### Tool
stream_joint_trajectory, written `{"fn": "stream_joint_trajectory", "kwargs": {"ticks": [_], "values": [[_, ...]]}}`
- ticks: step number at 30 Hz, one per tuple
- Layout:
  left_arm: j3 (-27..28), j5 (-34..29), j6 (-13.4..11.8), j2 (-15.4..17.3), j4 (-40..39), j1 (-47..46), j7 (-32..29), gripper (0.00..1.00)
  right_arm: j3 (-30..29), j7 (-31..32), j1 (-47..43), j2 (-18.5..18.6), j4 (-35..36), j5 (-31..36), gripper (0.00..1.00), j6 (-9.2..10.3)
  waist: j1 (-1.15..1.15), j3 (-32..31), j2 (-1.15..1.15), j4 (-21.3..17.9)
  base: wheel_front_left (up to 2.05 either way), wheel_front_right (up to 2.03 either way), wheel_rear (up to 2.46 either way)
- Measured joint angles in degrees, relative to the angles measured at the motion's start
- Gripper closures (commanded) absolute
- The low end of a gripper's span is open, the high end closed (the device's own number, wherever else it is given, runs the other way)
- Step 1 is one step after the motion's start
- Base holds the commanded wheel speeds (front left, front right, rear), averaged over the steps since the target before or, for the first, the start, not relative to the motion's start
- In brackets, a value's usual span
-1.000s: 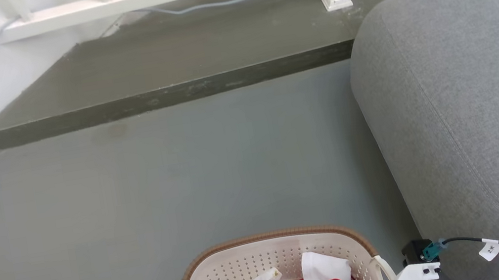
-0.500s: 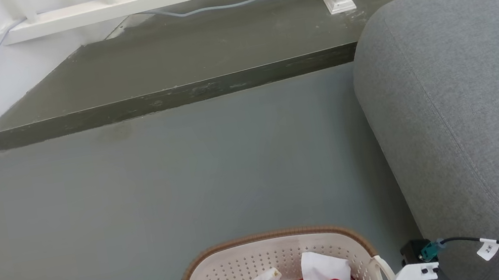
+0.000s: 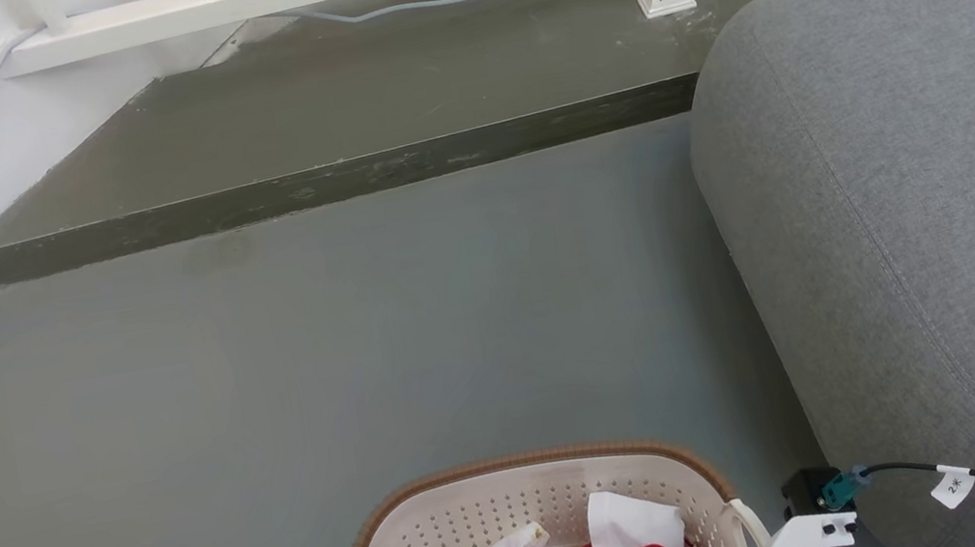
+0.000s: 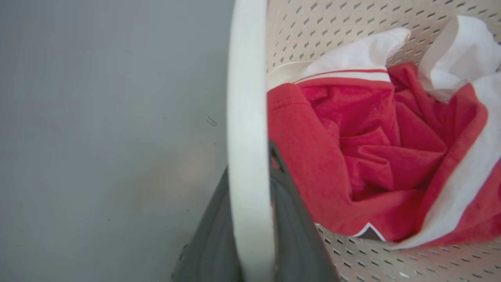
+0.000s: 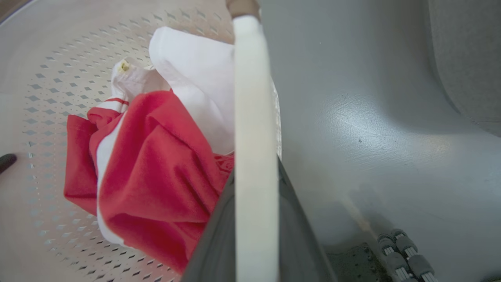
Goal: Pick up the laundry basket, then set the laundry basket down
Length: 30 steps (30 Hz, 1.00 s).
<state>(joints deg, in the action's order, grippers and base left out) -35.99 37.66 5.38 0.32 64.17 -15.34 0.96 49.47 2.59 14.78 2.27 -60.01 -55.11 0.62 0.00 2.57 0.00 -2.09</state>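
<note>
Clothes (image 4: 372, 156), red and white, lie in the laundry basket (image 3: 543, 499) at bottom centre of the head frame, grey sofa (image 3: 906, 197) at right. My left hand (image 4: 249, 164) is clamped tight on 1 white loop handle (image 4: 248, 98), my right hand (image 5: 255, 172) on the other.

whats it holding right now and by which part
The laundry basket, by its two white side handles: left gripper clamps the left handle, right gripper the right handle.
</note>
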Motion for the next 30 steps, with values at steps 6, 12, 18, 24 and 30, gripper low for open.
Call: {"fn": "stream_joint_trajectory", "kwargs": {"ticks": [6, 12, 18, 24, 30], "values": [[-0.60, 0.51, -0.36, 0.08, -0.15, 0.00, 0.00, 1.00, 0.67, -0.01, 0.02, 0.02, 0.03, -0.54, 1.00, 0.48, 0.00, 0.14, 0.00, 0.00, 0.00, 0.00, 0.00], [-1.04, 0.74, -0.52, 0.18, -0.23, 0.02, 0.00, 1.00, 1.12, -0.02, 0.02, 0.05, 0.03, -0.98, 1.00, 0.51, 0.00, 0.19, 0.00, -0.03, 0.00, 0.00, 0.00], [-1.27, 1.02, -0.91, 0.21, -0.27, 0.04, 0.00, 1.00, 1.67, -0.10, 0.02, 0.07, 0.03, -1.45, 1.00, 0.56, 0.00, 0.27, 0.00, -0.09, 0.00, 0.00, 0.00], [-1.58, 1.43, -0.94, 0.26, -0.29, 0.08, 0.01, 1.00, 2.30, -0.35, 0.05, 0.10, 0.03, -1.93, 1.00, 0.96, 0.00, 0.45, 0.00, -0.25, 0.00, 0.00, 0.00], [-1.68, 1.68, -1.40, 0.31, -0.47, 0.08, 0.02, 1.00, 2.80, -0.36, 0.71, 0.11, 0.11, -2.02, 1.00, 1.08, 0.00, 1.38, 0.00, -0.45, 0.00, 0.00, 0.00]]}}
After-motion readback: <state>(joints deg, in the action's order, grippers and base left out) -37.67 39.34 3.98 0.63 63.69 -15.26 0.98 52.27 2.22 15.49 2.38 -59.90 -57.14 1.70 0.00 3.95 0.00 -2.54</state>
